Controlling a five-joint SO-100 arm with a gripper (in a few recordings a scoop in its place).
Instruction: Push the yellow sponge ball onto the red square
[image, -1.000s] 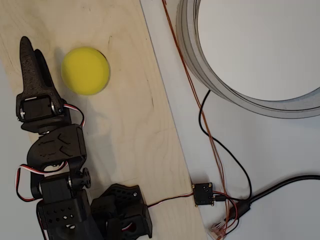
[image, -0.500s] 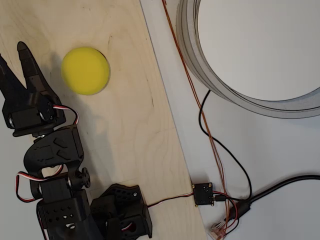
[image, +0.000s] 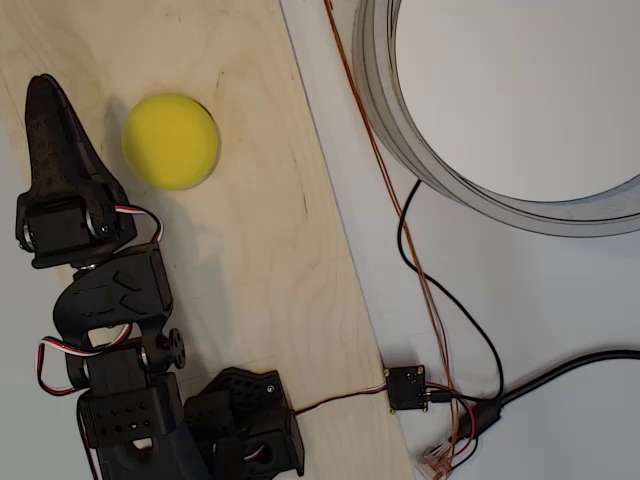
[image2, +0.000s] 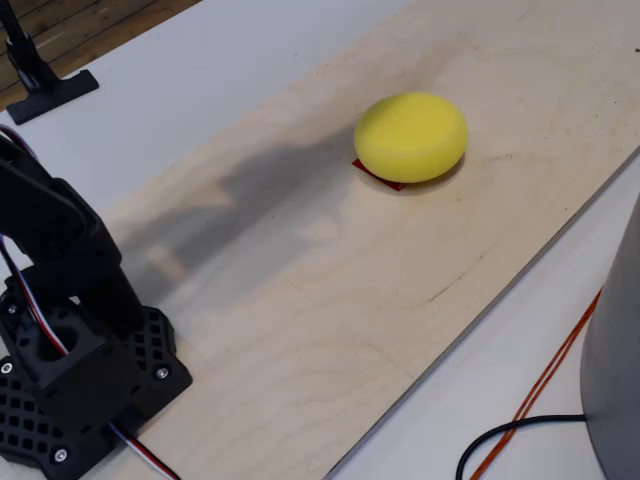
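The plywood surface (image: 250, 250) carries the arm base and the task items; a large grey ring (image: 400, 130) and loose cables (image: 440, 300) lie off its right edge in the overhead view. The yellow sponge ball (image: 170, 141) sits near the upper left of the board, and the claw (image: 45, 110) stands just to its left, apart from it, with its fingers drawn together into a single closed point holding nothing. The ball is matte foam and is judged light, soft and compressible; it should roll or slide under a gentle sideways push, so contact is best made low on its flank with the closed tip, not by gripping. In the fixed view the ball (image2: 411, 136) rests on the red square (image2: 385, 178), with only one red corner protruding at its near-left edge. The overhead view hides that patch beneath the ball but gives the claw-to-ball spacing.
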